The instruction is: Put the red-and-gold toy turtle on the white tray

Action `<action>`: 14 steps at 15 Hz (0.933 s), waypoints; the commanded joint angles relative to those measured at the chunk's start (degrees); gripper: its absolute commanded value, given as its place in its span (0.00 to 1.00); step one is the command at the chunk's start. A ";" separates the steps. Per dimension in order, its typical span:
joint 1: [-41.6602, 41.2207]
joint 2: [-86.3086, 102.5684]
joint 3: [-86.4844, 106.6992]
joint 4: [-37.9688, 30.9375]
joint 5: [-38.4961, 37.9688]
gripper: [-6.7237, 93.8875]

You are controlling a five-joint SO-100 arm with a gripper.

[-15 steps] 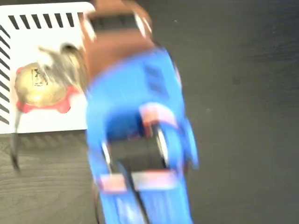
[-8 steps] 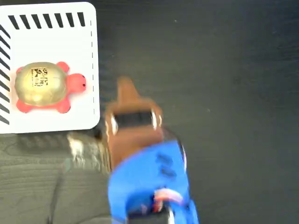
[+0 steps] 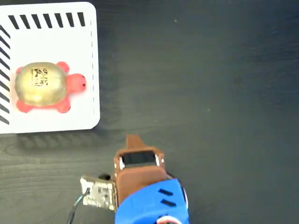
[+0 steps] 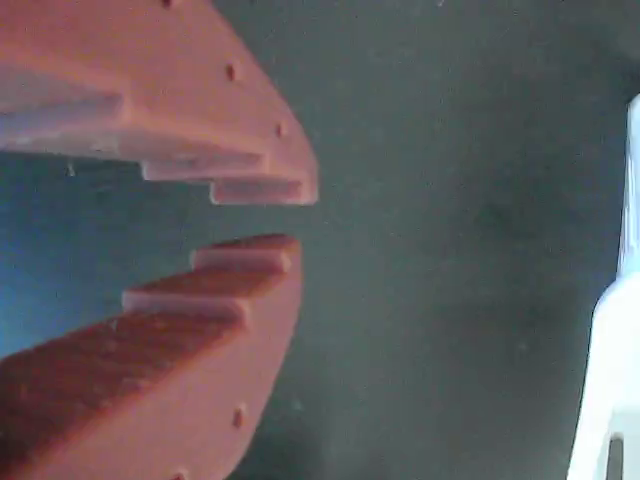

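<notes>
- Pincer (image 4: pixel 290 215) shows in the wrist view with its brown jaws slightly spread and nothing between them, only dark counter (image 3: pixel 210 93) beyond.
- At far left of the fixed view, the white tray (image 3: pixel 56 123) holds the red-and-gold toy turtle (image 3: pixel 44 87), upright and inside the striped edges.
- Placement looks done; the sensible finish is to park the arm low and clear of the tray.
</notes>
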 commanded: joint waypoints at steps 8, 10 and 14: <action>-1.32 0.35 -1.58 5.62 -0.09 0.07; -1.32 0.35 -1.58 5.62 -0.09 0.07; -1.32 0.35 -1.58 5.62 -0.09 0.07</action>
